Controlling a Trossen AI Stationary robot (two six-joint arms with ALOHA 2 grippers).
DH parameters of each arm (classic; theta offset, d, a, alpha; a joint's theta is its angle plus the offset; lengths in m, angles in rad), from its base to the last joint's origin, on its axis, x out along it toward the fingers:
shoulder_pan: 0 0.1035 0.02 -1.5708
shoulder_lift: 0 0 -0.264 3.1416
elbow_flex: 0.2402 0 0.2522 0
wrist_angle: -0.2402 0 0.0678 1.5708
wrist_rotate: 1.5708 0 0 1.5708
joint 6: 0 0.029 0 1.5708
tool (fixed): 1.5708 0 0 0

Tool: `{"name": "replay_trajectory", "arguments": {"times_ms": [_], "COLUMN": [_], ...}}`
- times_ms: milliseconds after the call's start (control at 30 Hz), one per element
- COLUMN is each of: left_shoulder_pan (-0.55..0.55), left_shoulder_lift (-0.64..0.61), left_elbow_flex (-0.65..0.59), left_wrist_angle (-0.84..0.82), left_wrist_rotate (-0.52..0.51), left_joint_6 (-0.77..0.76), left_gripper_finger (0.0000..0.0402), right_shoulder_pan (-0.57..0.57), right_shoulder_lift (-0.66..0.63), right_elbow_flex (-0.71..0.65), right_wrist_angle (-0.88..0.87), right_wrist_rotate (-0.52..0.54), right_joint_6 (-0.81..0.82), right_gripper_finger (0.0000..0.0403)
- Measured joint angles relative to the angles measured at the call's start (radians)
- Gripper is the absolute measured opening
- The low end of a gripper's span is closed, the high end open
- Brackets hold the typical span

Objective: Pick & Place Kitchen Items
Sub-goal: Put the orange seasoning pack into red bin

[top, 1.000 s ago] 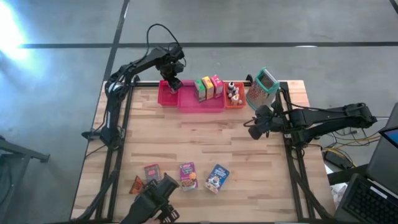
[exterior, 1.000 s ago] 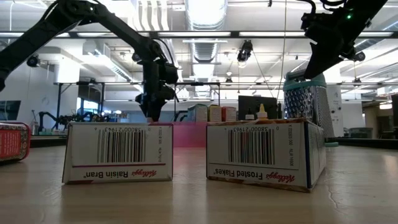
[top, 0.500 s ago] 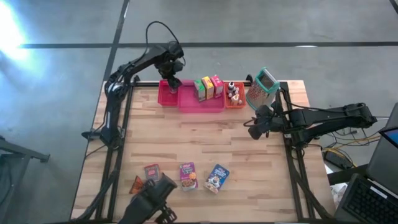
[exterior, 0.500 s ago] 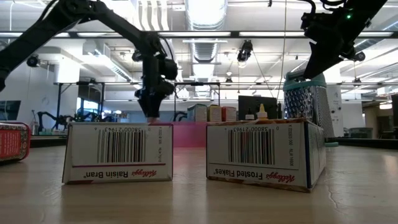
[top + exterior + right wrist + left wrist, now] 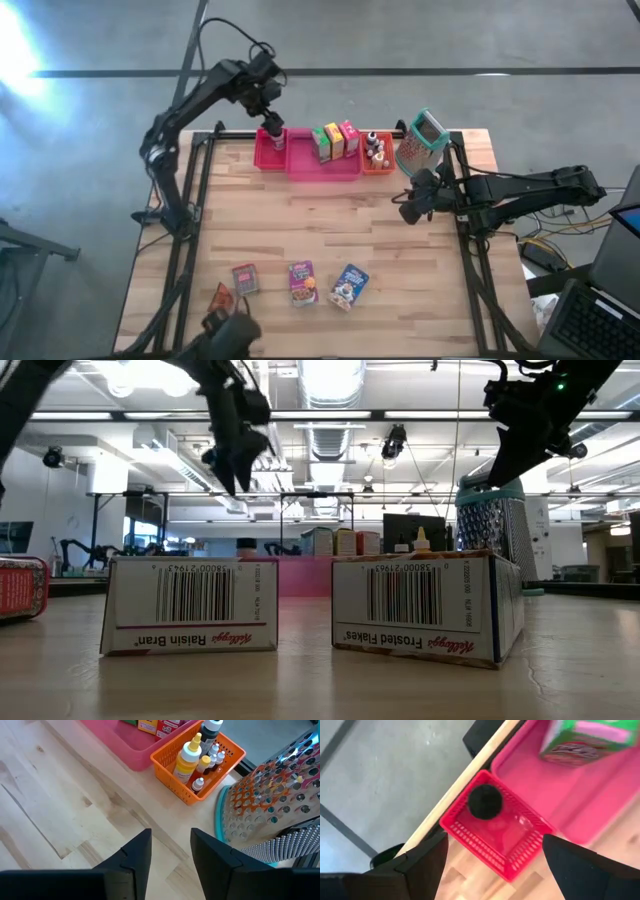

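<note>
I see two matte black arms built of slim jointed links, with a thin black cable looping off the left arm [image 5: 200,95]. The right arm [image 5: 520,187] is blocky at its wrist, and each pincer's fingers are broad, dark, flat slabs.

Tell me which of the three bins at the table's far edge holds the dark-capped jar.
The red bin, leftmost of the three, under the left gripper. The pink bin holds boxes; the orange bin holds small bottles.
</note>
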Motion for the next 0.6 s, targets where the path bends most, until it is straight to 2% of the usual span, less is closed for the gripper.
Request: {"name": "replay_trajectory", "arguments": {"times_ms": [200, 600], "left_shoulder_pan": [-0.096, -0.344], "left_shoulder_lift": [-0.168, -0.442], "left_elbow_flex": [-0.085, -0.25], "left_wrist_angle": [0.003, -0.028], "left_wrist_rotate": [-0.001, -0.007], "left_joint_6": [-0.039, -0.211], "left_gripper_finger": [0.0324, 0.0323], "right_shoulder_pan": [0.0, -0.001], "right_shoulder_lift": [0.0, 0.0], "right_elbow_flex": [0.0, 0.0], "right_wrist_angle": [0.001, 0.021], "right_wrist_rotate": [0.001, 0.003], "right_joint_6": [0.0, -0.03], "right_gripper_finger": [0.0127, 0.0081]}}
